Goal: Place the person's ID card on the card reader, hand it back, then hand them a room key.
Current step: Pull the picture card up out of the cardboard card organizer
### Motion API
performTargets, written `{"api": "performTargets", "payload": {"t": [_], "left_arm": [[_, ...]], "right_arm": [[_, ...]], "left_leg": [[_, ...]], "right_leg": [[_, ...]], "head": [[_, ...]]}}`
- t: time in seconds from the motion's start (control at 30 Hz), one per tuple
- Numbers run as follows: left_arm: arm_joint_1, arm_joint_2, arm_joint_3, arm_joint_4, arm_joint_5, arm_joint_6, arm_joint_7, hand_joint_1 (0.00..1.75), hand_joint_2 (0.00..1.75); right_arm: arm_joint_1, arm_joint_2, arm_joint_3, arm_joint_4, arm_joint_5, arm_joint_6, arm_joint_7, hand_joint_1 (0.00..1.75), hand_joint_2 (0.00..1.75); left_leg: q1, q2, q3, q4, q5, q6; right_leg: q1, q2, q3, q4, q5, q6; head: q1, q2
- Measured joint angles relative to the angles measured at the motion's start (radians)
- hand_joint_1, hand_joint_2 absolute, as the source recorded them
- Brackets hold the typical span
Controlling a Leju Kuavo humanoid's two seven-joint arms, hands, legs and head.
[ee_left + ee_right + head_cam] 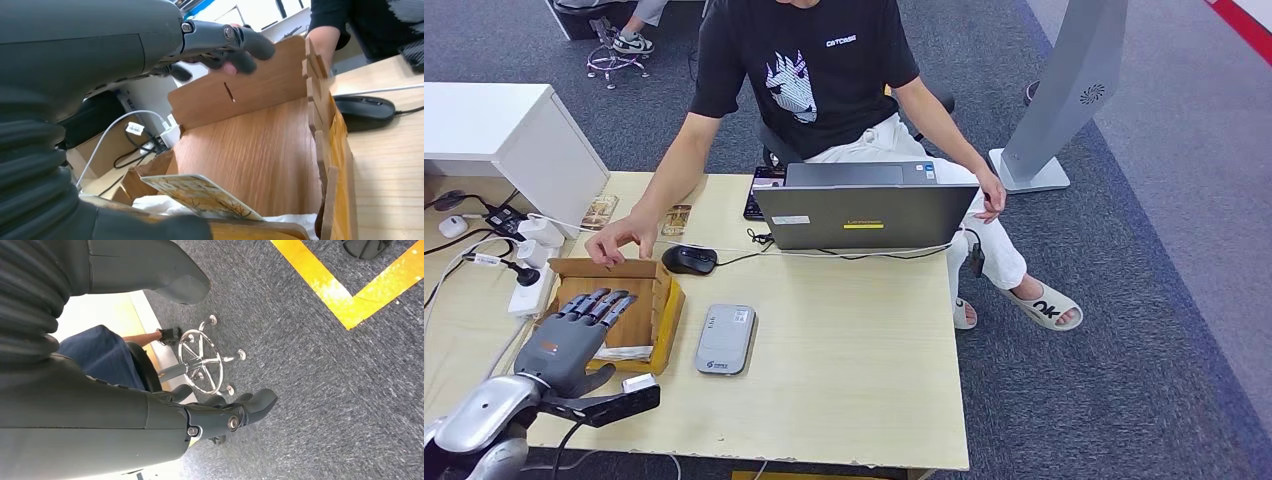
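Card reader (725, 340) on wooden desk (864, 350)

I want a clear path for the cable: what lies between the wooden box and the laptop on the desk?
In the head view, a black mouse with its cable lies between the wooden box and the laptop.

Head high above desk (844, 370); left wrist close inside wooden box (260, 150).

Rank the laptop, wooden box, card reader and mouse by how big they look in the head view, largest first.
1. laptop
2. wooden box
3. card reader
4. mouse
The left hand covers part of the box, yet it plainly looks larger than the reader.
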Motion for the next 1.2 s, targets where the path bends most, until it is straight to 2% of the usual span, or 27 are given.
{"api": "performTargets", "payload": {"t": [1.0, 1.2], "left_arm": [[-0.034, -0.006, -0.035, 0.055, 0.022, 0.008, -0.012, 1.75, 1.75], [-0.062, -0.043, -0.039, 0.077, -0.027, 0.069, 0.027, 1.75, 1.75]], "right_arm": [[-0.002, 0.0, -0.018, 0.0, 0.009, 0.0, 0.0, 0.0, 1.75], [-0.003, 0.0, -0.023, 0.0, 0.019, 0.003, -0.004, 0.0, 1.75]], "left_leg": [[0.0, 0.0, 0.0, 0.0, 0.0, 0.0], [0.0, 0.0, 0.0, 0.0, 0.0, 0.0]], "right_leg": [[0.0, 0.0, 0.0, 0.0, 0.0, 0.0], [0.0, 0.0, 0.0, 0.0, 0.0, 0.0]], "head": [[0.0, 0.0], [0.0, 0.0]]}}
